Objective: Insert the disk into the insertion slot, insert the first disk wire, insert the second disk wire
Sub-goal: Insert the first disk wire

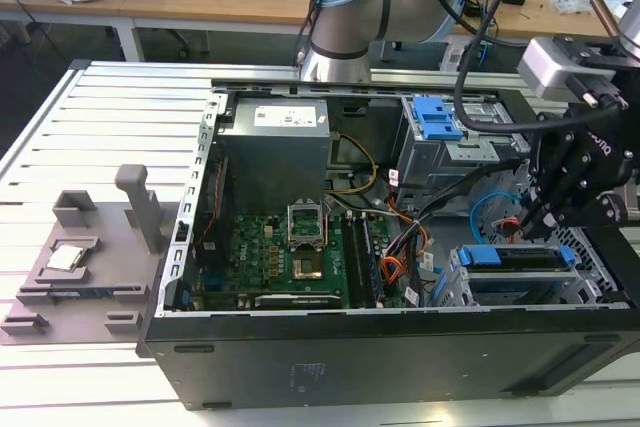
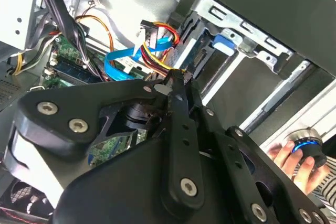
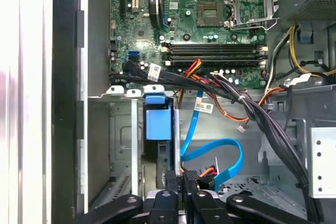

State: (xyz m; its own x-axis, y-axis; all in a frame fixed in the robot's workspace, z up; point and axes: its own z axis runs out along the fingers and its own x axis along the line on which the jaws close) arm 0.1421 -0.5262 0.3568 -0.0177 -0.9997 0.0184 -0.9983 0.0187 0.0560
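The disk [image 1: 520, 265], framed by its blue carrier [image 3: 157, 119], sits inside the insertion slot [image 1: 458, 289], the low grey cage at the case's front corner on the exterior view's right. My gripper [image 1: 530, 219] hangs just above the disk's rear end. In the second wrist view the gripper [image 2: 176, 80] is shut on a black connector fed by red and yellow wires [image 2: 157, 61], a disk wire. The gripper [image 3: 185, 181] holds it beside the carrier, and a blue flat cable [image 3: 210, 153] loops close by. Whether the connector touches the disk is hidden by the fingers.
The open case holds a motherboard [image 1: 290, 257], a power supply [image 1: 275, 147] and a taller bay with a blue latch [image 1: 440, 119]. A thick black cable bundle [image 3: 252, 111] crosses near the cage. A person's hand [image 2: 291, 158] rests on a round knob. A grey fixture [image 1: 75, 257] lies outside.
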